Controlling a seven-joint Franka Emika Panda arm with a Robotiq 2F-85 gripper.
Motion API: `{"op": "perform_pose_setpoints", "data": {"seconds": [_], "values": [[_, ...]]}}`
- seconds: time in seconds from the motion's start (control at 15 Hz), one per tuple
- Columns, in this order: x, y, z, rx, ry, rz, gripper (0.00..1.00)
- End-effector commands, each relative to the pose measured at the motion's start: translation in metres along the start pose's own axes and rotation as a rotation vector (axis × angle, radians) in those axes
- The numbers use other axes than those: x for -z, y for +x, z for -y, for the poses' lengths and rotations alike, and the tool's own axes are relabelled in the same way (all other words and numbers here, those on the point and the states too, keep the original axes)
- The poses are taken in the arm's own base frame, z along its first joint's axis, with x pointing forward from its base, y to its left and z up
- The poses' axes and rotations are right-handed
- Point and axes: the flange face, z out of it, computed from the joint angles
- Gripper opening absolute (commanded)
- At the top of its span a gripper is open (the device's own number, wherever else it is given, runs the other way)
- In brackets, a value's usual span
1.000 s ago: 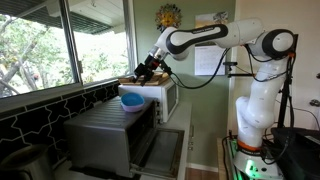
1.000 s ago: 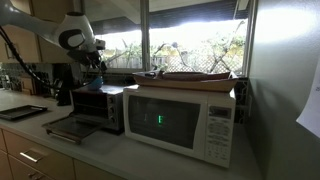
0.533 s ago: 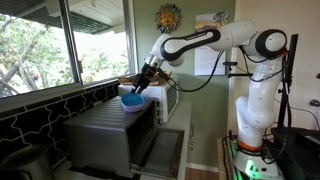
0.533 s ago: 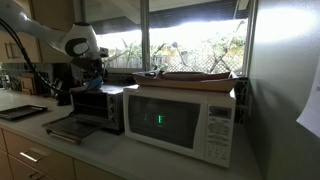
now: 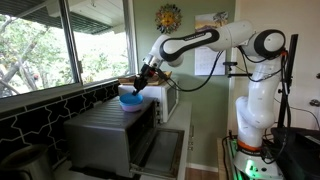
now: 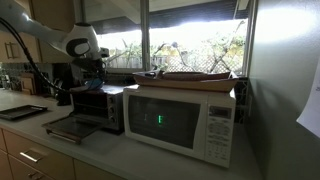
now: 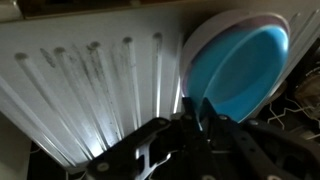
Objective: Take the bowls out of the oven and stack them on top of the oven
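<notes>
As one of its fingers [image 7: 195, 106] crossed the rim of the glossy light blue bowl [image 7: 240, 70], the hand [image 7: 203, 120] was nearly shut. At its 1 o'clock, that round bowl nested in the lilac bowl [image 7: 192, 42] on the ribbed grey metal oven [image 7: 80, 90]. In an exterior view, the boxy white microwave [image 6: 180, 120] stood at the oven's 3 o'clock.
</notes>
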Motion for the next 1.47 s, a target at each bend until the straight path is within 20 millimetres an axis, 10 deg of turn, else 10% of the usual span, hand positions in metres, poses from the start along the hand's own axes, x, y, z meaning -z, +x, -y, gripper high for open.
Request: {"op": "perform_pose_setpoints", "data": {"seconds": [0.0, 0.53, 1.27, 1.33, 1.4], "values": [[0.006, 0.005, 0.0, 0.019, 0.007, -0.008, 0.0], [0.009, 0.005, 0.002, 0.029, -0.015, 0.027, 0.01], [0.003, 0.001, 0.006, 0.028, -0.025, 0.095, 0.8], [0.003, 0.001, 0.006, 0.026, -0.024, 0.096, 0.41], [0.003, 0.001, 0.006, 0.026, -0.022, 0.096, 0.45]]}}
